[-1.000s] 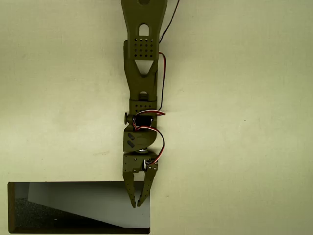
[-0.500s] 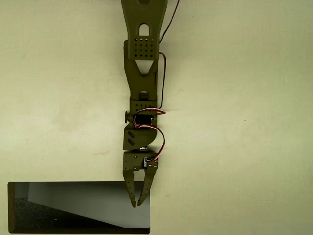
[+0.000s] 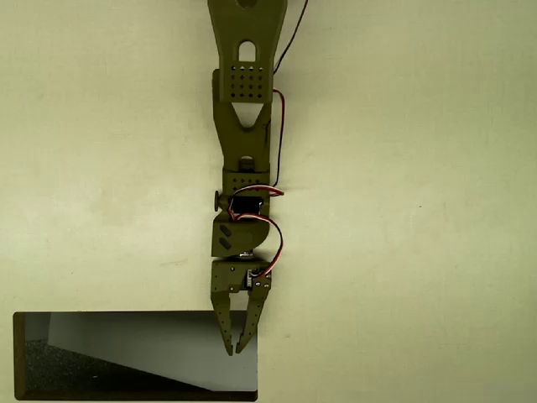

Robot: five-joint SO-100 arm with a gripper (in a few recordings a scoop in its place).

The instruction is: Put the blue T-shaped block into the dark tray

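Overhead view, left to right. At lower left, the dark tray (image 3: 17,357): large rectangular recess with a thin dark brown rim, reaching the bottom edge of the picture; speckled black floor along its left and lower parts, a pale grey slanted patch across its upper and right parts. Above it and all around, a plain cream table (image 3: 101,168), bare but for faint marks. Near the middle, an olive-green arm (image 3: 243,109) running straight down from the top edge, red and black wires (image 3: 277,143) looped along its right side. At its lower end, the gripper (image 3: 234,348), pointing down the picture, tips over the tray's right portion just inside the right rim, above the grey patch. Fingers (image 3: 223,323) converging to a narrow gap at the tips, nearly closed, nothing seen between them. No blue T-shaped block to be found anywhere on the table or in the tray. To the right, more bare cream table.
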